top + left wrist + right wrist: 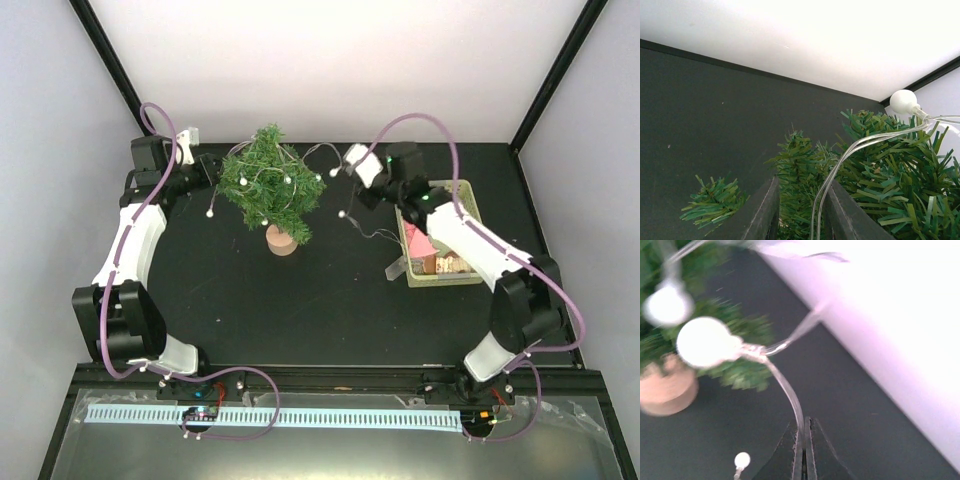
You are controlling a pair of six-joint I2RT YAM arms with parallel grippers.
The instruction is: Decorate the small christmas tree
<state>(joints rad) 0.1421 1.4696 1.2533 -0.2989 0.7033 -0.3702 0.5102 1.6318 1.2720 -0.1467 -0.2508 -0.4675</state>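
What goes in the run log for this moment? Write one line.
right jaws: shut on light string | left jaws: string between, grip unclear | tree: upright, partly strung

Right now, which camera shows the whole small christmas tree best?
Top external: the small christmas tree stands whole, crown to wooden base. Left wrist catches only nearby branches; right wrist, a blurred edge with the base.

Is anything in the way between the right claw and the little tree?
Nothing solid. The right gripper is shut on the string of lights, and only that thin wire with its bulbs crosses the gap to the small christmas tree.
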